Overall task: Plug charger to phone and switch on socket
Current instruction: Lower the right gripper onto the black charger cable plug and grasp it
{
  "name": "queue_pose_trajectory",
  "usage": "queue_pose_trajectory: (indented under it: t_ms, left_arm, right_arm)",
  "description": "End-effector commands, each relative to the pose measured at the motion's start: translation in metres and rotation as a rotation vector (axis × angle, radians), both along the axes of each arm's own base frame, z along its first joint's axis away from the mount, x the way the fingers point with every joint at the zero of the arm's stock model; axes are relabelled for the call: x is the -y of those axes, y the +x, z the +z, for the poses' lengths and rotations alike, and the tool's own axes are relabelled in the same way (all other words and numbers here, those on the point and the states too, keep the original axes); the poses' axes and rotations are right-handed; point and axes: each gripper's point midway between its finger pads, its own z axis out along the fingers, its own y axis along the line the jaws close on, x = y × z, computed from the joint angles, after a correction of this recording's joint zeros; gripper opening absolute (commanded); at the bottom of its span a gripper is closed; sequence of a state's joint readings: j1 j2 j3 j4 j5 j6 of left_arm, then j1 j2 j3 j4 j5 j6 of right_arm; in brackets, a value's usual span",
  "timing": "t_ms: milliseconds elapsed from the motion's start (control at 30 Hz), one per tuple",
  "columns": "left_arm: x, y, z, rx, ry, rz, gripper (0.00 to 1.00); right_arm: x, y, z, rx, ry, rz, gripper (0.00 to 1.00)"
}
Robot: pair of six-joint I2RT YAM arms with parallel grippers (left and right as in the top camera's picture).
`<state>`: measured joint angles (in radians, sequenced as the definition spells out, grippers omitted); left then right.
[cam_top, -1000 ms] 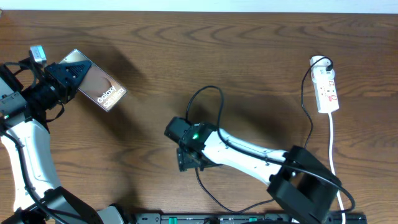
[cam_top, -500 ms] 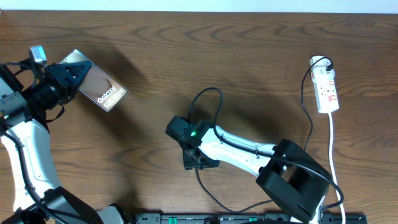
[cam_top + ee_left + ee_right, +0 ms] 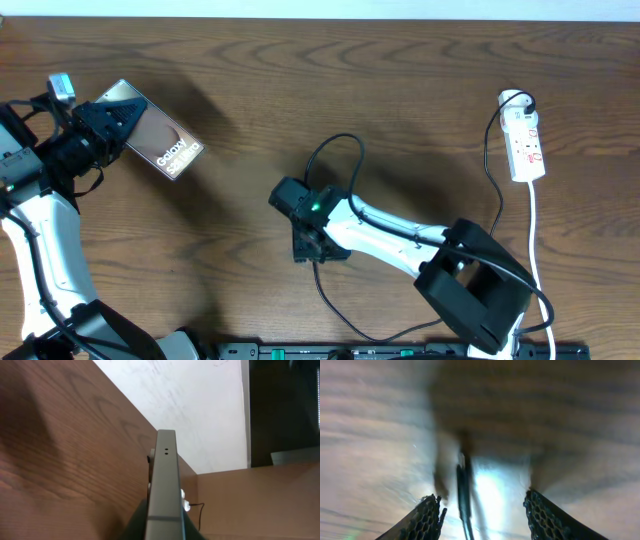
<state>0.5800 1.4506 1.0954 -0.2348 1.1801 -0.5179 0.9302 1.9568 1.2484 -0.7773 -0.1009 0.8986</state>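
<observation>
Work on the charging job stands at an early stage: the phone point(image 3: 160, 143) is clamped at one end in the closed left gripper point(image 3: 115, 122) near the table's point(image 3: 400, 70) far left corner, while the charger point(image 3: 356, 160) lies looped on the wood at centre, plugged into the socket. The right gripper point(image 3: 308, 245) is pressed low over that thin black cable, its meshed fingers point(image 3: 427, 515) standing apart with the cord between them, not pinched. Where the plug tip lies cannot be told. Left to do, by the look of it: grasp the lead, seat it in the phone, then switch on the socket point(image 3: 525, 145), a narrow white plastic strip with red marks, well apart at the right edge. The phone shows a glossy brown face and a matte grey metal rim; the table is dark grained wood.
</observation>
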Motion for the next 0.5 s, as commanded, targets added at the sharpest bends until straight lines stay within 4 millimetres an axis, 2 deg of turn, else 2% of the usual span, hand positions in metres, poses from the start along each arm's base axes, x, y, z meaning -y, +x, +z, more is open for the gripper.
queue_pose_trajectory:
  t_ms: [0,67,133,233,267,467]
  left_arm:
    - [0.0033,-0.0026,0.0142,0.055,0.017,-0.033,0.07]
    - [0.0033,-0.0026,0.0142,0.055,0.017,-0.033,0.07]
    - [0.0033,-0.0026,0.0142,0.055,0.017,-0.033,0.08]
    - [0.0033,-0.0026,0.0142,0.055,0.017,-0.033,0.07]
    - [0.0033,-0.0027,0.0142,0.055,0.016,-0.033,0.08]
    - [0.0034,-0.0028,0.014,0.053,0.015,-0.033,0.07]
  right_arm:
    - [0.0052,0.0054,-0.0133,-0.009,-0.025,-0.024,0.54]
    - [0.0055,0.0056,-0.0135,-0.01,-0.026,-0.032,0.53]
    - [0.0055,0.0055,-0.0138,-0.011,-0.027,-0.032,0.45]
    - [0.0061,0.0051,-0.0141,-0.013,-0.029,-0.031,0.28]
    - [0.0061,0.005,-0.0141,-0.012,-0.03,-0.031,0.26]
    - [0.0069,0.0034,-0.0178,-0.02,-0.039,-0.029,0.23]
